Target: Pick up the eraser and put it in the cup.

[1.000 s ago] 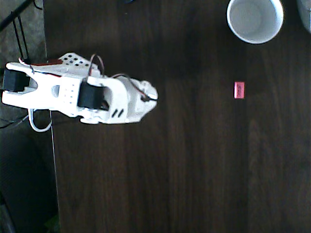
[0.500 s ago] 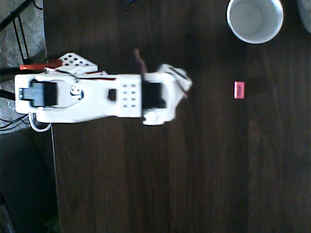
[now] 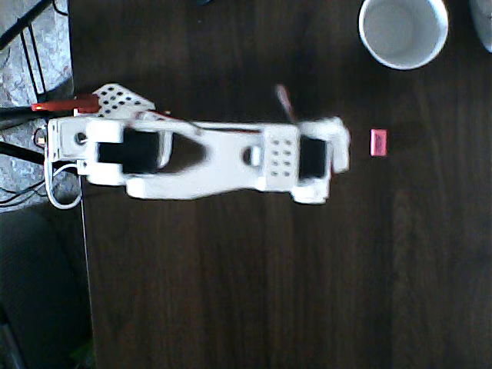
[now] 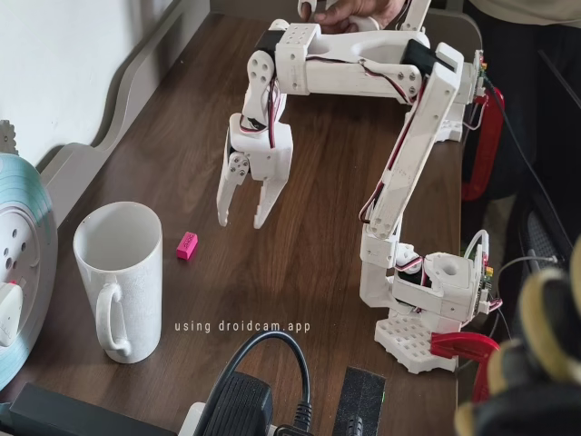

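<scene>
Jaws parted and empty, the gripper [image 4: 243, 218] hangs pointing down above the dark wooden table [image 4: 318, 263], near the eraser [image 4: 186, 245] but apart from it. Bare tabletop lies all around the eraser [image 3: 377, 142]. The cup [image 4: 118, 277] stands well clear, cut by the top edge in the overhead view [image 3: 403, 32]. From overhead, the arm's body hides the fingertips.
</scene>
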### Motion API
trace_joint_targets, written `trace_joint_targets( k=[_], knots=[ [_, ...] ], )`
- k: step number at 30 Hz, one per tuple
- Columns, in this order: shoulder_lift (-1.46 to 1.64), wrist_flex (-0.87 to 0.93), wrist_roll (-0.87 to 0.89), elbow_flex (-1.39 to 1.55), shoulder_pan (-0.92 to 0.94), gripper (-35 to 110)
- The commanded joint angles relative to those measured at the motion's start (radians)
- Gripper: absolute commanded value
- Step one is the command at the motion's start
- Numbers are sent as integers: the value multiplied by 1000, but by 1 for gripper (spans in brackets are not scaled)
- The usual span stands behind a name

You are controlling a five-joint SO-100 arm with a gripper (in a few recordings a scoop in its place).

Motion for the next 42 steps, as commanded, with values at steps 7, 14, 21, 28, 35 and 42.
trace_joint_targets(
  k=[7, 14, 21, 28, 35, 42],
  knots=[
    [-143, 44, 55, -336, -57, 23],
    [-298, 44, 83, -451, -15, 23],
    [-449, 46, 55, -584, 61, 23],
    [-499, 44, 51, -615, 63, 21],
    [-545, 40, 55, -617, 63, 18],
    [-572, 38, 67, -617, 57, 0]
  ],
)
